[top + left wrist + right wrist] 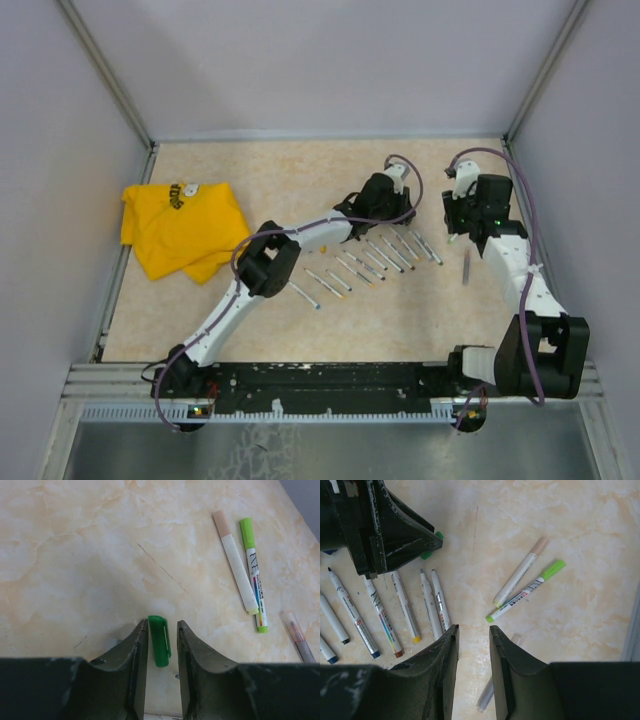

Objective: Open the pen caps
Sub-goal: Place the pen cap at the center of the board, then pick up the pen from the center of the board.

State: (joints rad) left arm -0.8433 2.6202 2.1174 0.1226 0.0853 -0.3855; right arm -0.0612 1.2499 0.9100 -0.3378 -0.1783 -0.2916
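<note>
A green pen cap (pixel 160 641) lies on the table between the fingers of my left gripper (pixel 162 624). The jaws stand apart, with a gap on the cap's right side. The cap's green edge (pixel 426 555) also peeks out under that gripper in the right wrist view. To the right lie a pen with a beige cap (pixel 235 562) and one with a lime cap (pixel 253 570). My right gripper (pixel 473 628) hangs open and holds nothing, above a grey pen (pixel 487 695). In the top view the left gripper (pixel 378 200) is at the far end of the pen row (pixel 370 262).
Several uncapped pens (pixel 405 610) lie side by side left of the right gripper. A crumpled yellow cloth (pixel 180 228) sits at the table's left side. A small orange cap (pixel 325 245) lies by the left forearm. Walls enclose the table on three sides.
</note>
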